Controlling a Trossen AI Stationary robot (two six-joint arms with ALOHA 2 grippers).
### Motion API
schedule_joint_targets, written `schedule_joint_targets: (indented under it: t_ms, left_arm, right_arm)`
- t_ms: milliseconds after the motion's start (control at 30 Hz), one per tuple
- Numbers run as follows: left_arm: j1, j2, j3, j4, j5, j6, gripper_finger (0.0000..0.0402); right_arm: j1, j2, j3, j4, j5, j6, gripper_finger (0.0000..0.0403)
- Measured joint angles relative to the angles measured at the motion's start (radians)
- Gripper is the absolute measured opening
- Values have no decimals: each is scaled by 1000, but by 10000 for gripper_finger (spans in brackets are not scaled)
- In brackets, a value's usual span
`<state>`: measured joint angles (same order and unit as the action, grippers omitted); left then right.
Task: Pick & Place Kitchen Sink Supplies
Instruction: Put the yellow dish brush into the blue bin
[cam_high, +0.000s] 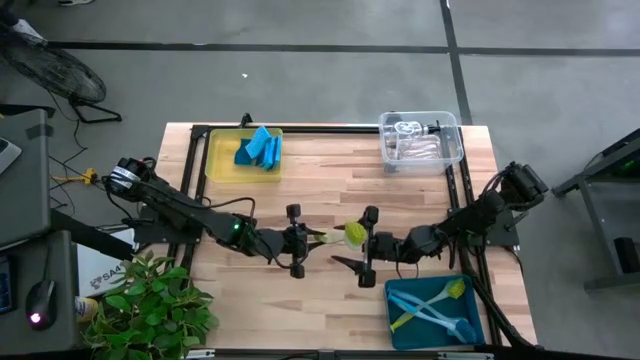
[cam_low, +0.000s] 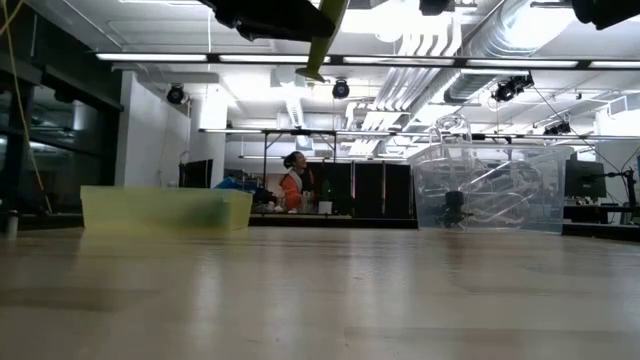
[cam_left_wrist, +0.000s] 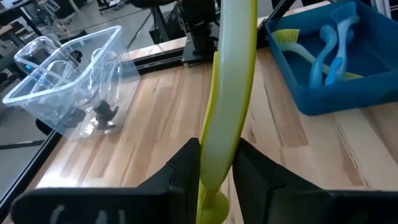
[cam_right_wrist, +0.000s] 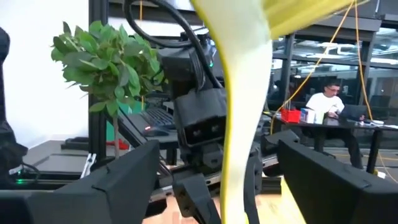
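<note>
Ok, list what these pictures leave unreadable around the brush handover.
- Yellow-green brush: the low view crops it at the top edge with both arms.
- Right gripper: its fingers straddle the handle, but contact is unclear; the high view is too small.
- Clear bin: glare and distance blur how many clear plastic pieces it holds.

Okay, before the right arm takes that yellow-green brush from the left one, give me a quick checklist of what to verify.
1. Left gripper shut on yellow-green brush: ok.
2. Right gripper open, one finger on each side of the handle: ok.
3. Brush clear of the tabletop: ok, low view.
4. Right pads touching the handle: cannot tell.
5. Teal bin has room beside its brushes: ok.
</note>
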<state>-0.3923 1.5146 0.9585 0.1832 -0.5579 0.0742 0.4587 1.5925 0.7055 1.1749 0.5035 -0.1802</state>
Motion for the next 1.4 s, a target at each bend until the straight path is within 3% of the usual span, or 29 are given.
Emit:
schedule_joint_targets:
  t_ms: [967,1233,1400]
  left_arm:
    - [0,0,0,-7,10,-15,72]
    - [0,0,0,-11,24,-2,83]
    - [0,0,-1,-16,58,-6,149]
  right_arm:
    - [-8,0,0,-2,-10,-26,35]
    - [-7,0,0,-7,4,-5,35]
    - [-7,0,0,-9,16,-9,35]
